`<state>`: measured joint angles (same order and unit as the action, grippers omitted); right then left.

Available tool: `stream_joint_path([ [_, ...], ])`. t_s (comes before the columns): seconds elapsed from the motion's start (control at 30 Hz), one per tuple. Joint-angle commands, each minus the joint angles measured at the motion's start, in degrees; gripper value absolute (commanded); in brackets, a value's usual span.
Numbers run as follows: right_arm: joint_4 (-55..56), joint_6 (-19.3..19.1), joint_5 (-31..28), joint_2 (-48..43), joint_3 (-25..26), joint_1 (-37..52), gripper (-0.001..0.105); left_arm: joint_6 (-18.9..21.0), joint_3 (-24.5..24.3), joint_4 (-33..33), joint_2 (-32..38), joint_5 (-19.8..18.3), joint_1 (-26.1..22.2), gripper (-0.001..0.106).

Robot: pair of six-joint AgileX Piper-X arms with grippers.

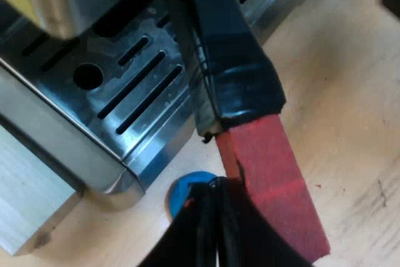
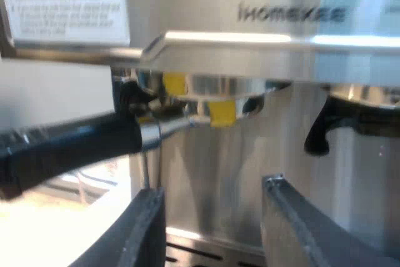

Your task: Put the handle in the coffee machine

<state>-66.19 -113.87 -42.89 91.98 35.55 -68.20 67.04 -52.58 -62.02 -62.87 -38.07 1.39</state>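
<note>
Metal holder (image 2: 194, 95) with black, red-ended handle (image 1: 240, 73) noted raised into the steel espresso machine's (image 2: 250, 35) brew head, over the drip tray. Final locking turn judged outstanding. Left gripper (image 1: 215, 195) jaws pressed together against the red end. Right gripper (image 2: 212, 191) jaws spread, empty.

Under the brew head: open room between the holder (image 2: 200, 101) and the drip tray (image 2: 200, 251); the right gripper (image 2: 212, 189) sits there, fingers spread wide.
One flank: the holder's handle (image 2: 69, 145) juts sideways from the espresso machine (image 2: 250, 35), barring the way.
Other flank: a black spout (image 2: 317, 136) hangs close by.
Tray edge: the red end (image 1: 272, 179) overhangs the wooden table (image 1: 350, 92).
Table: a blue tamper (image 1: 186, 189) lies beside the tray's corner; open wood beyond.
</note>
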Motion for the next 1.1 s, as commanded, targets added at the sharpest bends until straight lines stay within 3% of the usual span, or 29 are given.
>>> stream_joint_path([
  [0.03, 0.72, 1.88, 4.22, -2.92, -1.05, -0.08, 0.039, 1.89, 1.01, -0.09, 1.13, -1.83, 0.9, 0.0],
  [0.27, 14.75, 7.24, 14.09, -11.34, -1.19, -0.08, 0.039, 5.7, 1.07, 0.18, 4.47, 1.05, 5.32, 0.0],
  [0.43, 25.52, 9.17, 19.55, -18.63, -1.19, -0.08, 0.039, 9.6, 1.07, 1.53, 6.33, 5.88, 10.56, 0.0],
  [0.53, 31.77, 10.95, 22.71, -22.62, -1.19, -0.08, 0.039, 10.81, 1.07, 1.64, 6.66, 6.14, 11.83, 0.0],
  [0.93, 54.16, 12.26, 28.76, -35.33, -0.02, 0.02, 0.039, 12.7, 1.07, 1.78, 6.78, 6.57, 17.28, 0.0],
  [1.1, 58.53, 12.25, 29.98, -38.41, 0.55, 0.02, 0.039, 12.66, 1.07, 1.95, 6.78, 6.57, 18.94, 0.0],
])
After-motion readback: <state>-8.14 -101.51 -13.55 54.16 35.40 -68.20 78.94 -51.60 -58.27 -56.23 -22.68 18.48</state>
